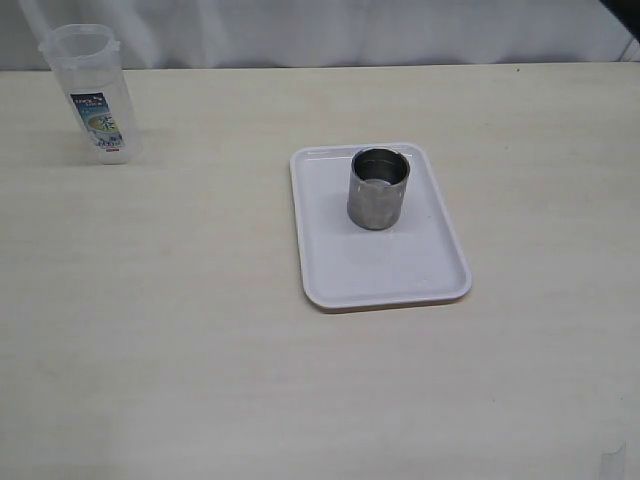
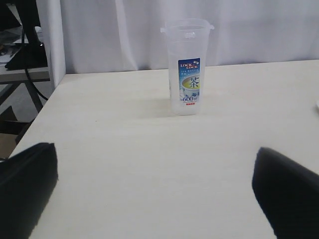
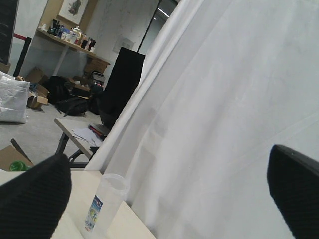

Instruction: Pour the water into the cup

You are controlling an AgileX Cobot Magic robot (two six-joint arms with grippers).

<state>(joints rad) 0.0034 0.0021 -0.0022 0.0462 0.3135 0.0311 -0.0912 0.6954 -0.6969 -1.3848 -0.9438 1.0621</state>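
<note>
A short steel cup (image 1: pixel 379 188) stands upright on a white tray (image 1: pixel 400 270) at the table's middle. A tall clear plastic container with a blue-and-white label (image 1: pixel 92 95) stands upright at the far left; I cannot make out the water inside it. It also shows in the left wrist view (image 2: pixel 187 67) and in the right wrist view (image 3: pixel 104 205). My left gripper (image 2: pixel 159 191) is open and empty, above bare table, well short of the container. My right gripper (image 3: pixel 167 199) is open and empty, raised and facing the curtain. Neither gripper shows in the exterior view.
A white curtain (image 1: pixel 330 30) hangs behind the table's far edge. The table's left edge (image 2: pixel 37 119) drops off beside the container, with desks and clutter beyond it (image 3: pixel 75 107).
</note>
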